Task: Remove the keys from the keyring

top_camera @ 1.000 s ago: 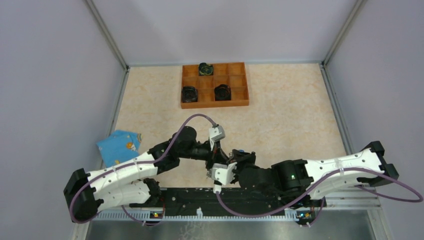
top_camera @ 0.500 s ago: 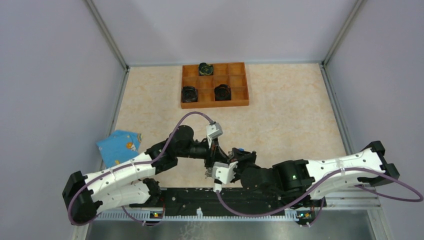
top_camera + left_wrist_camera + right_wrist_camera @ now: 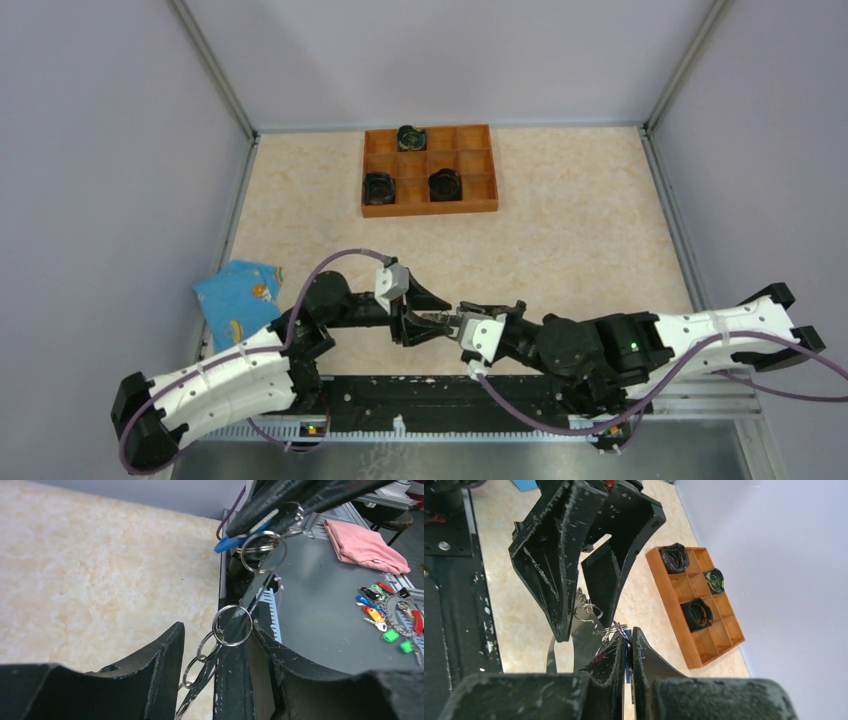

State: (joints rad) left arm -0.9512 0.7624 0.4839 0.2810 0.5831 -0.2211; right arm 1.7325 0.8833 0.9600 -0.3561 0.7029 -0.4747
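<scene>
Silver wire is showing in the pinch: a silver split-ring keyring (image 3: 263,572) is sitting in the right gripper (image 3: 628,635), whose fingers are pressing shut on it and on the blue head of a small silver key (image 3: 226,544). Small silver rings (image 3: 214,625) are threaded on a large flat metal loop, above the beige marbled desk (image 3: 90,570). The left gripper (image 3: 216,635) is waiting just under the keyring, fingers spread and gripping nothing. The loop is passing between them, and I cannot tell whether it is touching. The key's long axis is running roughly along the right fingers, blue end poking out beside the keyring, so the left arm looks placed to take it. I am counting one key, one large loop, at least two small rings.
</scene>
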